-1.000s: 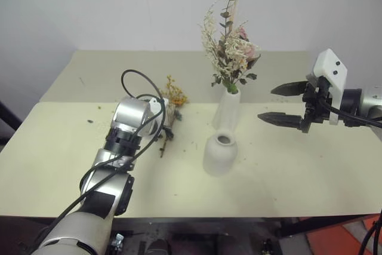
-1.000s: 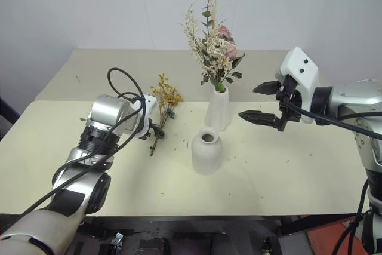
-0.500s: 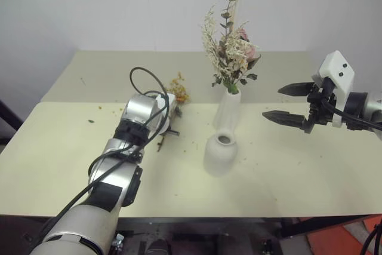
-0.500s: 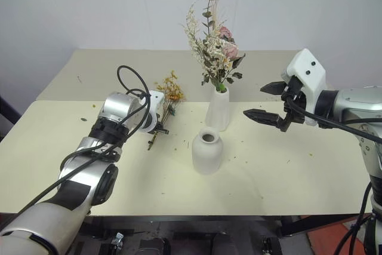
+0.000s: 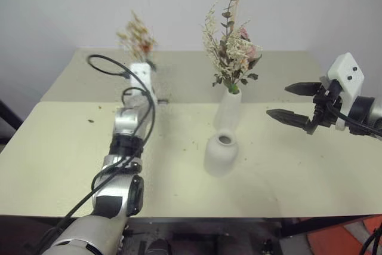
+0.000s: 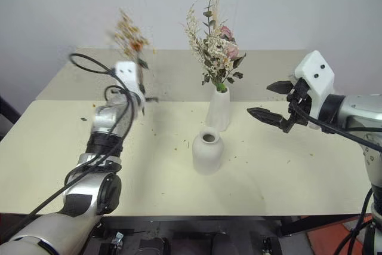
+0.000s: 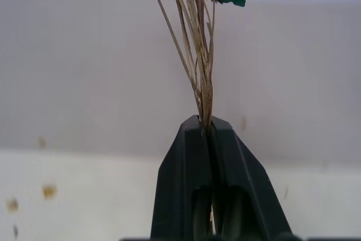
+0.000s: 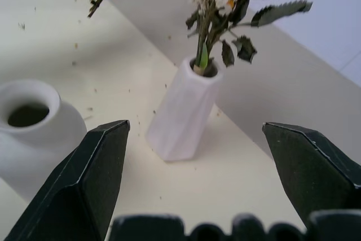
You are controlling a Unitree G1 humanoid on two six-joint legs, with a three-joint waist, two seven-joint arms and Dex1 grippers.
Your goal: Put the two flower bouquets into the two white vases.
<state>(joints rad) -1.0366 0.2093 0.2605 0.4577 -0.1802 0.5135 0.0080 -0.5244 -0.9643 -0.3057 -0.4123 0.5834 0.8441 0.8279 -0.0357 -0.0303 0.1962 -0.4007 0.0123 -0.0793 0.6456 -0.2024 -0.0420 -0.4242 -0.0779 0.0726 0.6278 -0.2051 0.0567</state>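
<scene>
Flower bouquets are half done: the larger bunch (image 5: 231,52) is standing in the tall vase (image 5: 227,109), while my left gripper (image 7: 210,131) is pinching the small yellow bunch (image 5: 136,35) aloft at far left. Squat vase (image 5: 219,154) is waiting empty; my right gripper (image 5: 293,101) is hanging spread wide.

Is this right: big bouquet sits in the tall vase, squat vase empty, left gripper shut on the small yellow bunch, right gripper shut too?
Not quite. The right gripper is open, jaws wide apart, holding nothing; the right wrist view shows it. The rest stands: big bouquet in the tall vase, squat vase empty, left gripper shut on the small yellow bunch.
</scene>
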